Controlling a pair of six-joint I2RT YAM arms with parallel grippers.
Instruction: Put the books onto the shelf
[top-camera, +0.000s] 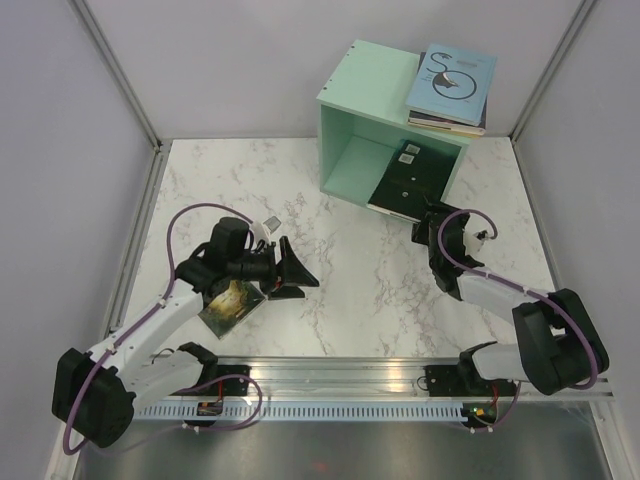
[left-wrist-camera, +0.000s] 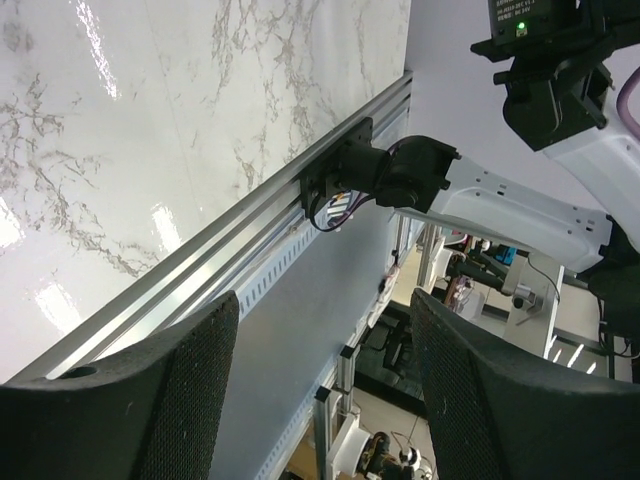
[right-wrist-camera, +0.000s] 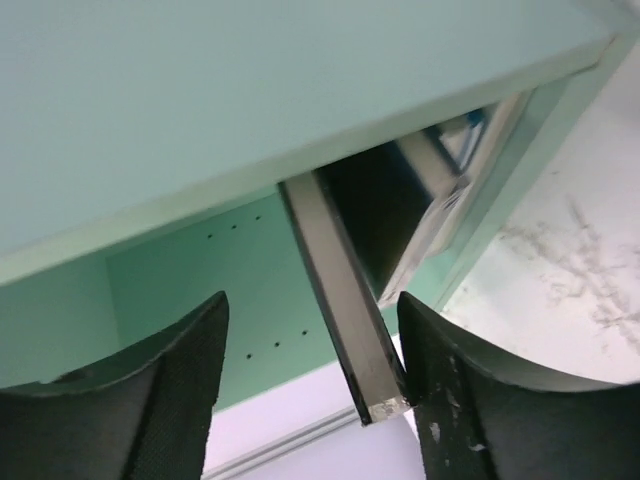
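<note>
The mint-green shelf (top-camera: 345, 120) stands at the back right, open face toward the arms. A black book (top-camera: 405, 185) leans inside it, its lower edge at the opening. My right gripper (top-camera: 432, 222) is at that edge. In the right wrist view the gripper (right-wrist-camera: 310, 300) is open, and the black book's (right-wrist-camera: 345, 290) pale page edge touches only the right finger (right-wrist-camera: 470, 400). A light blue book with a black swirl (top-camera: 452, 80) tops a small stack on the shelf's roof. A green-gold book (top-camera: 232, 303) lies flat under my left arm. My left gripper (top-camera: 300, 275) (left-wrist-camera: 322, 300) is open and empty.
The aluminium rail (top-camera: 380, 385) with both arm bases runs along the near edge. Grey walls with metal posts (top-camera: 115, 70) close in the marble table (top-camera: 360, 270) on the left, back and right. The right arm's purple cable (top-camera: 455, 235) loops near the shelf's opening.
</note>
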